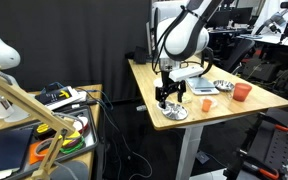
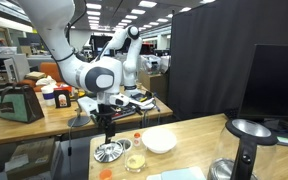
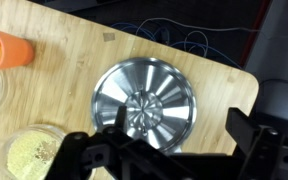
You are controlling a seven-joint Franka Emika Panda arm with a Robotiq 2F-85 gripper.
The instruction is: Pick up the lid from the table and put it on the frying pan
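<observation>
The lid (image 3: 144, 105) is a silvery disc with a ribbed face and a small centre knob. It lies flat on the wooden table near a corner, in both exterior views (image 1: 174, 112) (image 2: 109, 152). My gripper (image 3: 179, 135) hangs open just above it (image 1: 165, 95) (image 2: 109, 124). One finger is over the lid beside the knob, the other past its rim over bare wood. It holds nothing. The frying pan (image 1: 223, 86) is a shiny grey round pan further along the table, apart from the lid; it also shows in an exterior view (image 2: 221, 170).
A white bowl (image 2: 160, 141) stands near the lid. A clear tub of yellowish grains (image 3: 24, 155) and a small orange object (image 3: 4, 50) lie beside the lid. An orange cup (image 1: 242, 92) stands by the pan. The table edge (image 3: 246, 75) is close.
</observation>
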